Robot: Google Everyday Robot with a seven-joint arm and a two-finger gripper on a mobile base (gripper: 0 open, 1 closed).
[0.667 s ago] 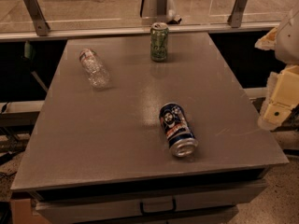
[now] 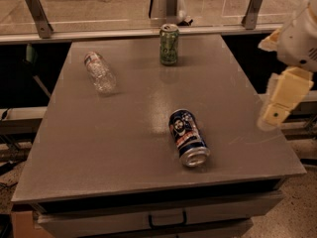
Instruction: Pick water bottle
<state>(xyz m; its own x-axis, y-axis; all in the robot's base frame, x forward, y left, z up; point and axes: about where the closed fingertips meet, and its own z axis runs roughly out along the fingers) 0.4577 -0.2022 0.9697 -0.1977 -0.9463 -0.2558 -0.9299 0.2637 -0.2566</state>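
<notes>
The water bottle [image 2: 99,72] is small, clear and ribbed, with a red-and-white label band near its neck. It lies on its side at the far left of the grey table [image 2: 114,133]. My gripper [image 2: 274,116] is pale cream and hangs at the right edge of the view, just off the table's right side. It is far from the bottle and holds nothing that I can see.
A green can [image 2: 169,44] stands upright at the table's far middle. A dark blue can [image 2: 188,138] lies on its side near the front right. A glass rail with metal posts [image 2: 37,14] runs behind the table. Drawers [image 2: 163,217] sit under the front edge.
My gripper has shifted slightly left toward the table's right edge. The bottle and both cans have not moved.
</notes>
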